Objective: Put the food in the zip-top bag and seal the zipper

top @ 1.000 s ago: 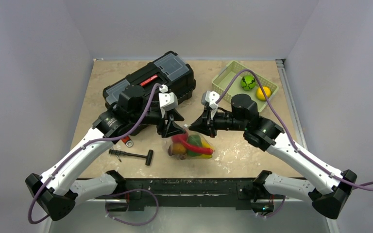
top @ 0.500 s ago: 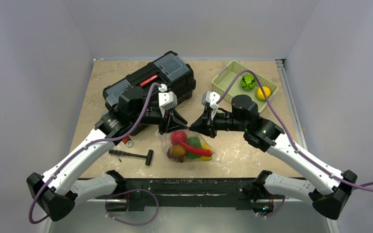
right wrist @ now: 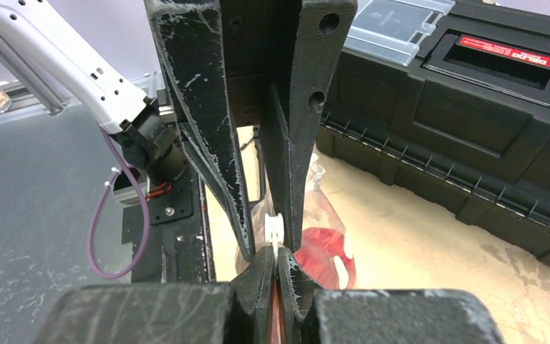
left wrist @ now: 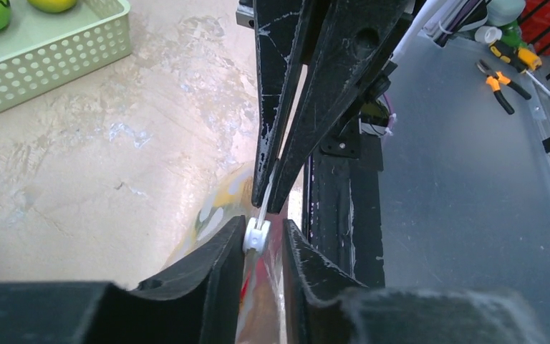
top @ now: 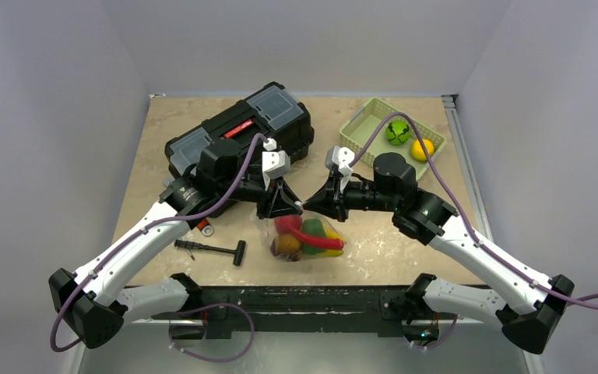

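Note:
The clear dotted zip-top bag hangs from my grippers over the table near the front edge, with red, green, yellow and orange toy food inside. Its mouth edge is lifted between my two grippers, which meet tip to tip. My right gripper is shut on the whitish zipper strip. My left gripper straddles the strip, its jaws narrowly apart. The white slider sits between its fingertips and touches one of them. The slider also shows in the right wrist view, right at the right gripper's tips.
A black toolbox stands at the back left, close behind the left arm. A pale green slotted basket at the back right holds a green toy and a yellow one. A black-handled tool lies left of the bag.
My left gripper has moved slightly right along the bag's mouth and is still at the right gripper's tips. The bag has shifted slightly right. The right gripper has stayed put.

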Robot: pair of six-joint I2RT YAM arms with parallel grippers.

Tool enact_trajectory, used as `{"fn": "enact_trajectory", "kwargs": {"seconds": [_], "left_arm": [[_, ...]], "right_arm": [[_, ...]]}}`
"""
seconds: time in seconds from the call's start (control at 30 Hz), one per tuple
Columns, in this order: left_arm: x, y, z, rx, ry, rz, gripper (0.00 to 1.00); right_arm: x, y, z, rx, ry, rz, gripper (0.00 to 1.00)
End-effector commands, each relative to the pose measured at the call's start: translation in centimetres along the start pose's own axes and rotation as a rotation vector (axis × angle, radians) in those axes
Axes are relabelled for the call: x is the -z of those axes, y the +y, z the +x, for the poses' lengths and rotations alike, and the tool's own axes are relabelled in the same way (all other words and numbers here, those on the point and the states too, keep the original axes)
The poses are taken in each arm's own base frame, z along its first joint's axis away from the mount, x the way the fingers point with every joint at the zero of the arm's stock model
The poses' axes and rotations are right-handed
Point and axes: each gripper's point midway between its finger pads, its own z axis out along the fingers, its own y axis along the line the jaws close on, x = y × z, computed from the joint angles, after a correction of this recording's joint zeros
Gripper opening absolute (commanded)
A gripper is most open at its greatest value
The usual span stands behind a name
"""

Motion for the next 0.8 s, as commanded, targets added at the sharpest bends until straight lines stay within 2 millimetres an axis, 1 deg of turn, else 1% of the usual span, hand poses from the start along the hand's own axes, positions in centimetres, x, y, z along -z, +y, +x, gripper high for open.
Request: {"fn": "enact_trajectory", "kwargs": {"seconds": [0.0, 0.13, 0.17, 0.23, 0.47, 0.7, 0.77], "left_arm": [[0.3, -0.4, -1.9, -0.068, -0.032, 0.004, 0.2], [0.6, 0.0, -2.2, -0.081, -0.043, -0.033, 0.1], [0.7, 0.1, -2.3, -0.086, -0.045, -0.044, 0.08], [0.7, 0.4, -2.3, -0.09, -0.046, -0.061, 0.01], [0.7, 1.0, -2.1, -0.08, -0.043, -0.093, 0.0], [0.6, 1.6, -1.8, -0.069, -0.027, -0.12, 0.0], [0.6, 1.8, -1.7, -0.066, -0.02, -0.124, 0.0]], "right_arm": [[0.6, 0.3, -2.8, 0.048, -0.098, 0.006, 0.0], [0.5, -0.3, -2.6, 0.042, -0.094, 0.039, 0.0], [0.5, -0.5, -2.5, 0.011, -0.093, 0.058, 0.0], [0.5, -1.0, -2.4, -0.012, -0.1, 0.091, 0.0], [1.6, -4.0, -2.7, -0.101, -0.186, 0.297, 0.0], [4.7, -7.3, -2.6, -0.163, -0.27, 0.55, 0.0], [5.3, -7.7, -2.6, -0.173, -0.283, 0.587, 0.0]]}}
